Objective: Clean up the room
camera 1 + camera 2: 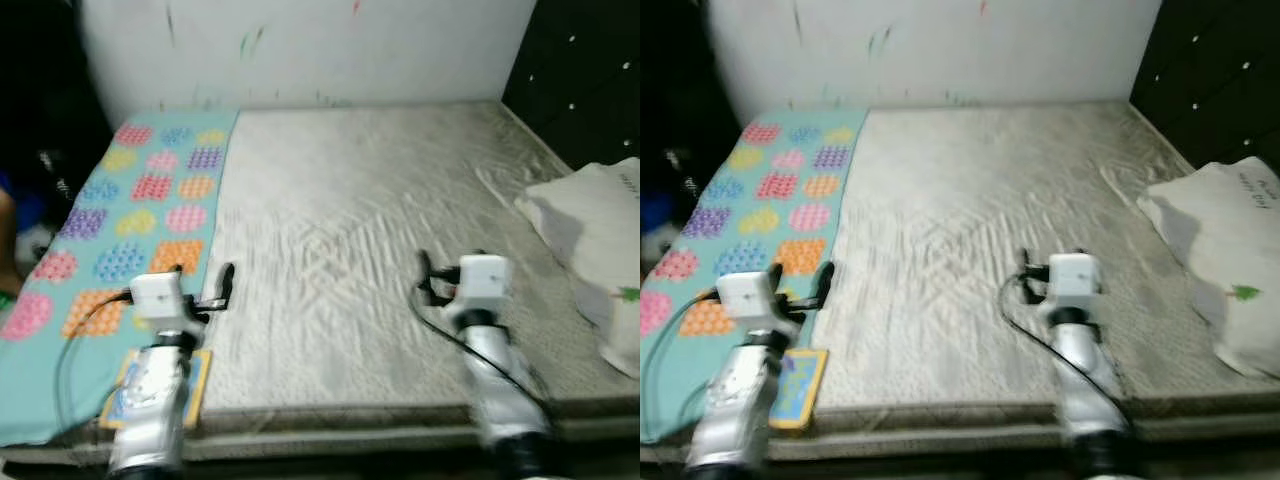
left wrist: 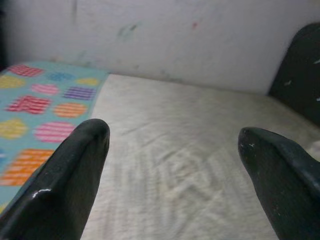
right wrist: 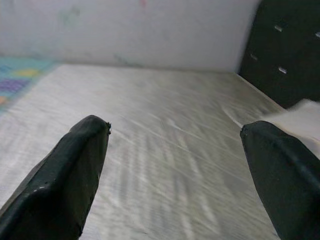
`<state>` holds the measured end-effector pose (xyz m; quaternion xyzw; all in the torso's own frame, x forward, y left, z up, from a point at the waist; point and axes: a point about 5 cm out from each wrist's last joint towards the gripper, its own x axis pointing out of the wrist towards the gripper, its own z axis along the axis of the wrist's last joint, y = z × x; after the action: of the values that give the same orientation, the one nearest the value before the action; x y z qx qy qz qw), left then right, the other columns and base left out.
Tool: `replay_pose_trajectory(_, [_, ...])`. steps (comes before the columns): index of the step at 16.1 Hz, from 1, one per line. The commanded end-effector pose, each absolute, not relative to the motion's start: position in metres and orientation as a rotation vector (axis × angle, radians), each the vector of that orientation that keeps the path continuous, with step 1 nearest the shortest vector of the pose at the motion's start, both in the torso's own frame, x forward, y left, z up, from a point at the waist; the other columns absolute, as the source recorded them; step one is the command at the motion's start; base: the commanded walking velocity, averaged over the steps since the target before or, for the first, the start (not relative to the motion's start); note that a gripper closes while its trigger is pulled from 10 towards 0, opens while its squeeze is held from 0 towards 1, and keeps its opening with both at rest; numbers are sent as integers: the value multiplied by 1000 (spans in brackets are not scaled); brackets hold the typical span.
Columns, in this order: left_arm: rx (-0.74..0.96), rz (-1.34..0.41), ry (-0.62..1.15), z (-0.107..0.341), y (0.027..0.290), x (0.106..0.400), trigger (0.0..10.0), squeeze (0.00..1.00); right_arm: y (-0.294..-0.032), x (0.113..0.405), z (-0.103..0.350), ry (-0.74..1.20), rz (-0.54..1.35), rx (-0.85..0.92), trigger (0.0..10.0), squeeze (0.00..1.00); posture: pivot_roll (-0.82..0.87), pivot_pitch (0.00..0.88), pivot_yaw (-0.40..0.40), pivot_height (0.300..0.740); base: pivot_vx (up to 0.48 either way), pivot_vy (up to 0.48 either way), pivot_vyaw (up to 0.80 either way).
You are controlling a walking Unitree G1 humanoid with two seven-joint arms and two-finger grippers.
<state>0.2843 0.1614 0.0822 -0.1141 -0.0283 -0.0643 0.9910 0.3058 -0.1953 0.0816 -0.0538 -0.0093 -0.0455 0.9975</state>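
Both grippers, left (image 2: 170,175) & right (image 3: 172,175), hang spread wide and empty over the mattress (image 1: 360,250). I judge the blurry view risky: reaching for the book (image 1: 798,388) near the bed edge could knock it off.

Both arms are silver metal tubes, ribbed and shiny along the forearm. Each wrist carries a boxy white block, and past it sits a black hand with two long fingers. On the left hand (image 1: 222,285) the fingers are dark and slim; a thin black cable loops out beside the left forearm. The right hand (image 1: 428,277) looks the same, with a black cable trailing along its arm. Up close, the fingers (image 2: 65,185) are thick, glossy black, rounded at the tips, with small pale scuffs.
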Motion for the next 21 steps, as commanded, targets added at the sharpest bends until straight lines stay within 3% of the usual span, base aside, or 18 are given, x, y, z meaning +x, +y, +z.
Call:
replay_pose_trajectory(1, [-207,-124,-54,83,169,284,10000,0,-188,310,87,-40,-75,-96,10000,0,-75,0,30,740,266,0,0])
replay_pose_trajectory(9, [-209,-63,-45,87,171,288,10000,0,-189,313,93,-57,-80,-114,10000,0,-63,0,6,740,33,0,0])
replay_pose_trajectory(12, [-203,-69,-19,79,171,282,10000,0,-180,310,84,-33,-57,-107,10000,0,-59,0,15,740,0,0,-673])
replay_pose_trajectory(16, [-212,-80,-11,78,166,279,10000,0,-174,312,86,-38,-42,-100,10000,0,-56,0,18,740,0,292,-709])
replay_pose_trajectory(21, [-211,-90,-12,79,165,283,10000,0,-173,313,87,-42,-25,-115,10000,0,-68,0,21,740,0,346,0])
